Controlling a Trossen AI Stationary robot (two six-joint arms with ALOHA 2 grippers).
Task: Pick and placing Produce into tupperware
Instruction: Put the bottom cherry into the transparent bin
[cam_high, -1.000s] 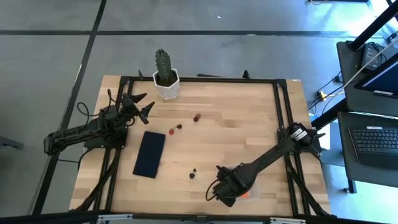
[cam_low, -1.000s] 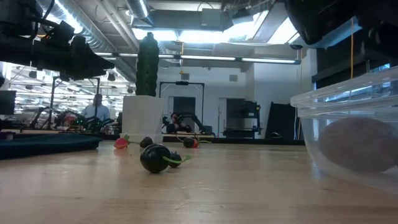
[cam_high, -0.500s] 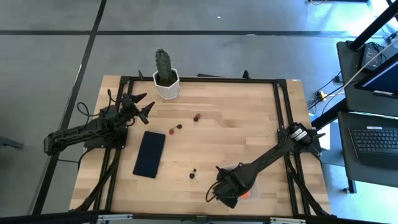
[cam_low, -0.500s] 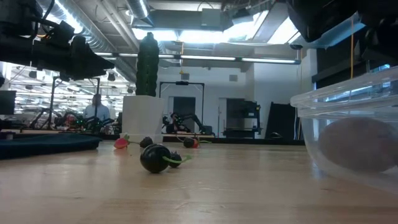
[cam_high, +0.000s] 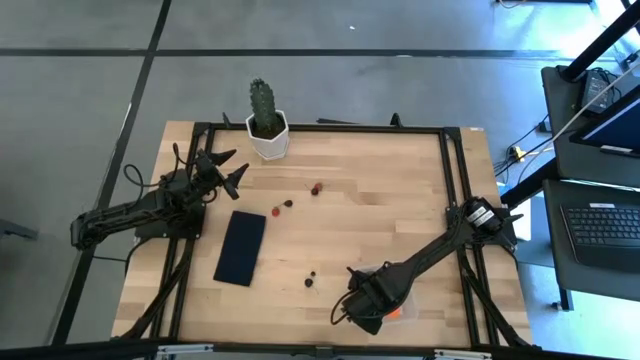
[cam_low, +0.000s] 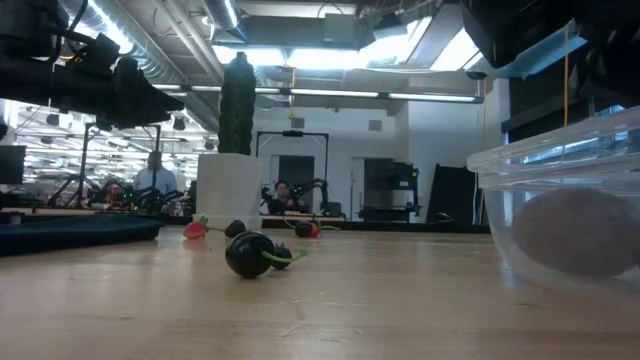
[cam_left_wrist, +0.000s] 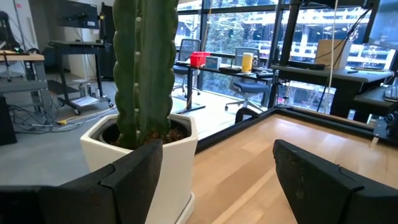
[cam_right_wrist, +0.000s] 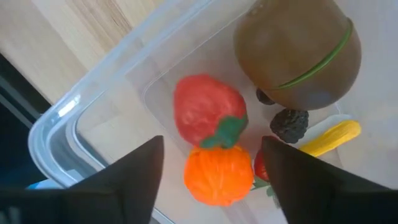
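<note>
— Table (cam_high: 380, 210) first: what do you have on it?

— You have the wooden top with the left arm parked at its left edge, the left gripper (cam_high: 228, 170) near the cactus (cam_high: 263, 108) in its white pot (cam_high: 268, 142). Its fingers stand apart, nothing between them. A dark mat (cam_high: 240, 247) lies flat just beside that arm.

— And the right arm?

— Your right gripper (cam_high: 366, 310) hangs over the clear tub (cam_right_wrist: 93, 118) at the table's near edge. Its fingers (cam_right_wrist: 134, 168) are spread wide and hold nothing.

— What sits in the tub?

— You can see a brown ball with a green band (cam_right_wrist: 297, 56), a red fruit (cam_right_wrist: 206, 112), an orange one (cam_right_wrist: 217, 175), a thin yellow piece (cam_right_wrist: 326, 138) and a dark berry (cam_right_wrist: 289, 124).

— Anything left outside?

— Yes. You have dark berries (cam_high: 311, 279) between the mat and the tub, a little nearer the tub, and more red and dark bits (cam_high: 280, 207) mid-table, up to a small pair (cam_high: 316, 187) farther back.
</note>
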